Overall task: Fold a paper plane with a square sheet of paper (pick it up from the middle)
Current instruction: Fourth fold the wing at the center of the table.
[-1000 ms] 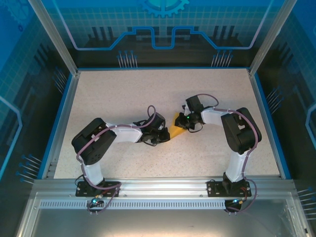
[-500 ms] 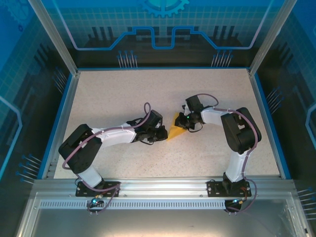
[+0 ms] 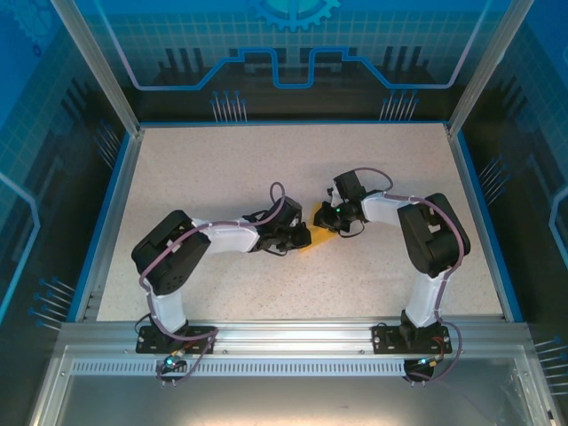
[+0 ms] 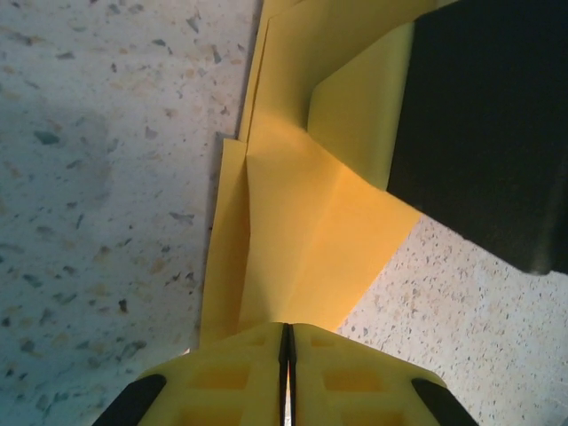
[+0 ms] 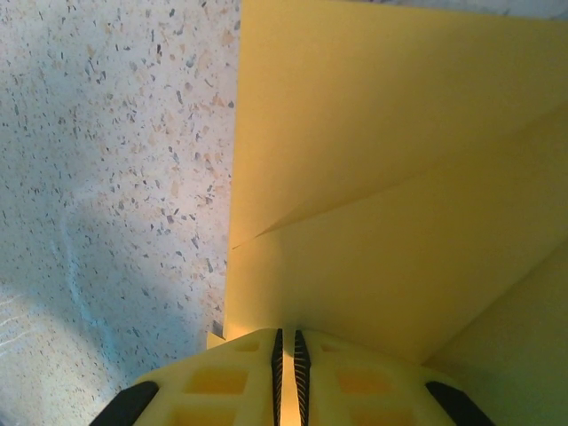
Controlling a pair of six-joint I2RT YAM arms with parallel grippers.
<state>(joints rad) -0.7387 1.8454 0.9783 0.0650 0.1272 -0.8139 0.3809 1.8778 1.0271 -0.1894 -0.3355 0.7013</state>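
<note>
The orange-yellow sheet of paper [image 3: 319, 238] lies mid-table, folded and creased into a pointed wedge. My left gripper [image 3: 301, 238] is at its left side and my right gripper [image 3: 330, 219] at its far right side. In the left wrist view the left gripper [image 4: 286, 327] is shut, its tips meeting the near edge of the layered paper [image 4: 302, 222]; no paper shows between them. The black body of the right gripper [image 4: 488, 133] covers the paper's far corner. In the right wrist view the right gripper [image 5: 286, 334] is shut on the paper [image 5: 399, 177], with yellow showing in the thin gap.
The speckled table [image 3: 222, 169] has a blue rim and is walled by a metal frame and clear panels. Both arms bend in toward the middle, their wrists close together. Open tabletop lies behind and to either side of them.
The left arm swung out to the left and came back, and its gripper now sits further right, up against the paper. The right gripper has held its place on the paper.
</note>
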